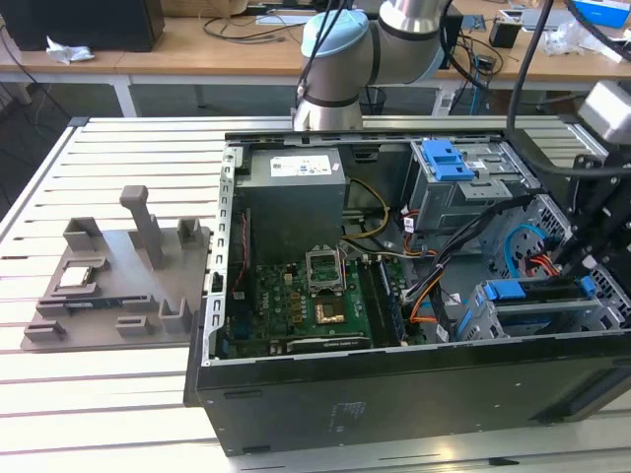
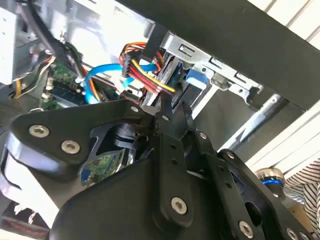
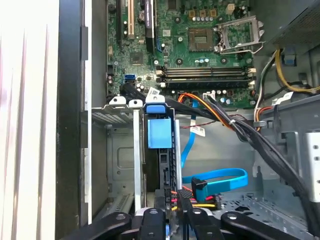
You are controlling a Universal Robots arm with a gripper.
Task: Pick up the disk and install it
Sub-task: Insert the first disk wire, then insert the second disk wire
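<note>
The disk [image 1: 537, 293] stands on edge in the drive cage at the open computer case's near corner, at the exterior view's right. Its blue bracket [image 3: 160, 134] shows between the cage's metal rails, and a blue corner of the disk [image 2: 195, 80] peeks past the cage wall. My gripper [image 1: 584, 261] hangs right over that cage. In the second wrist view the gripper [image 2: 170, 114] has its black fingers drawn together, shut, beside a plug with red, yellow and black wires. From the first wrist view I cannot tell whether the gripper [image 3: 172, 215] pinches anything.
The computer case [image 1: 394, 394] lies open on a slatted table [image 1: 99, 414]. Inside are a motherboard [image 1: 315, 296], a grey power supply [image 1: 296, 192], a second drive cage [image 1: 454, 172] with a blue latch, and loose cables, one a blue ribbon [image 3: 220, 177]. A grey fixture plate [image 1: 108, 286] sits at the exterior view's left.
</note>
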